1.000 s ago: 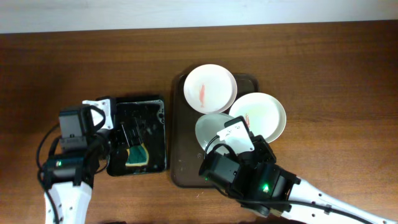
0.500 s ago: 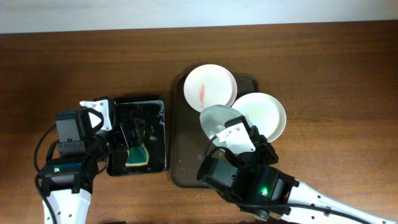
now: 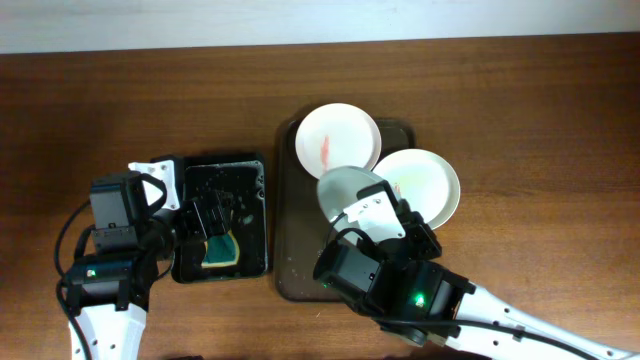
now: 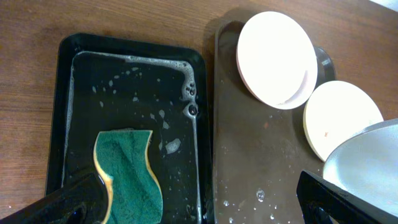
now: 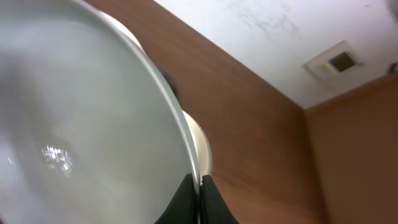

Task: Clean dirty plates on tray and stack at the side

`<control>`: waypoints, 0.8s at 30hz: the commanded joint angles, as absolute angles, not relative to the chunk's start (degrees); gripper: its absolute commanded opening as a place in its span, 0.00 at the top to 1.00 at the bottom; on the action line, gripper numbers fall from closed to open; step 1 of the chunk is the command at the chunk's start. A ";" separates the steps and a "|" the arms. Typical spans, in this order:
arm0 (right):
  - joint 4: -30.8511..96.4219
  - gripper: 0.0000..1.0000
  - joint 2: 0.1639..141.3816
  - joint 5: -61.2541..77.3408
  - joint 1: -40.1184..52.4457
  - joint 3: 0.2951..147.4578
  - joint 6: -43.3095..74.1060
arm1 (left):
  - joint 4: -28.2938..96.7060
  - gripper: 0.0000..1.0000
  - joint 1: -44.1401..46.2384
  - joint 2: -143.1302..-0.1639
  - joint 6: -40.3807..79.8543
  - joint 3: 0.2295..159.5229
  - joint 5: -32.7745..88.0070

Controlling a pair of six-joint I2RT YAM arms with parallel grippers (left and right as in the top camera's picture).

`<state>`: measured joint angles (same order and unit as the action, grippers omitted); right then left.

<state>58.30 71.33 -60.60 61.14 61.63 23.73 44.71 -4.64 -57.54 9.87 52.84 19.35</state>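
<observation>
My right gripper (image 5: 199,186) is shut on the rim of a white plate (image 3: 345,190) and holds it tilted above the dark brown tray (image 3: 300,250); that plate fills the right wrist view (image 5: 81,118) and shows at the right edge of the left wrist view (image 4: 367,162). A plate with a red smear (image 3: 338,140) lies at the tray's far end. Another plate (image 3: 425,185) lies at the tray's right edge. My left gripper (image 4: 199,199) is open above the black tray (image 3: 222,185), next to the green sponge (image 3: 220,250), holding nothing.
The black tray (image 4: 134,87) holds soapy water and the green sponge (image 4: 127,171). Water drops lie on the brown tray (image 4: 249,162). Bare wooden table (image 3: 540,110) surrounds both trays.
My right gripper has raised the tilted plate a little, shifting it slightly towards the far end. The left arm has shifted only slightly.
</observation>
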 commanded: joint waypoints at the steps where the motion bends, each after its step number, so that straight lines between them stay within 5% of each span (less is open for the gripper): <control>1: 58.37 0.96 71.96 -60.49 60.20 62.70 19.44 | 44.64 0.00 -4.95 -57.52 9.30 53.71 20.16; 2: 59.31 0.96 71.88 -58.35 58.85 62.70 29.41 | 44.64 0.00 -4.95 -57.52 9.30 53.71 20.16; 4: 60.05 0.96 72.77 -52.82 58.74 62.70 24.45 | 44.64 0.00 -4.95 -57.52 9.30 53.71 20.16; 6: 62.06 0.96 73.41 -53.39 55.75 62.70 36.21 | 44.64 0.00 -4.95 -57.52 9.30 53.71 20.16; 9: 58.30 0.96 72.97 -36.67 47.86 62.98 36.49 | 44.64 0.00 -4.95 -57.52 9.30 53.71 20.16; 16: 58.04 0.96 71.57 17.45 -5.76 68.69 15.92 | 44.64 0.00 -4.95 -57.52 9.30 53.71 20.16; 20: 56.97 0.96 78.08 20.29 -33.41 68.69 15.25 | 44.64 0.01 -4.95 -57.52 9.30 53.71 20.16; 24: 55.05 0.96 90.15 14.79 -43.66 68.69 17.45 | 44.64 0.00 -4.95 -57.52 9.30 53.71 20.16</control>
